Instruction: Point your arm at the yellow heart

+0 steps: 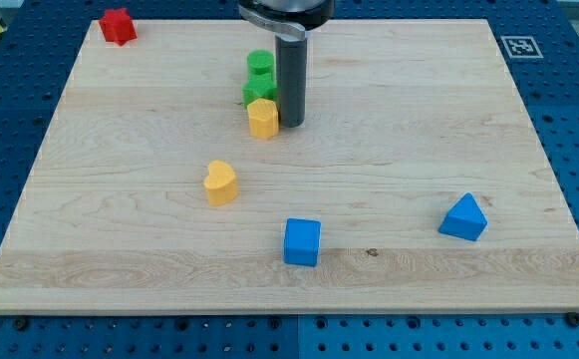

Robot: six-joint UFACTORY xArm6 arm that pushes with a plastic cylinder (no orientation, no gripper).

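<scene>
The yellow heart [220, 182] lies left of the board's middle. My tip [291, 124] rests on the board in the upper middle, well up and to the right of the heart. It stands just right of a yellow block [263, 117], touching or nearly touching it. Two green blocks sit directly above that yellow block, one [260, 64] higher and one [258, 92] lower, both just left of the rod.
A red block [117, 26] sits at the board's top left corner. A blue cube [302, 241] lies near the bottom middle. A blue triangular block [464, 217] lies at the lower right. A marker tag [519, 46] is at the top right corner.
</scene>
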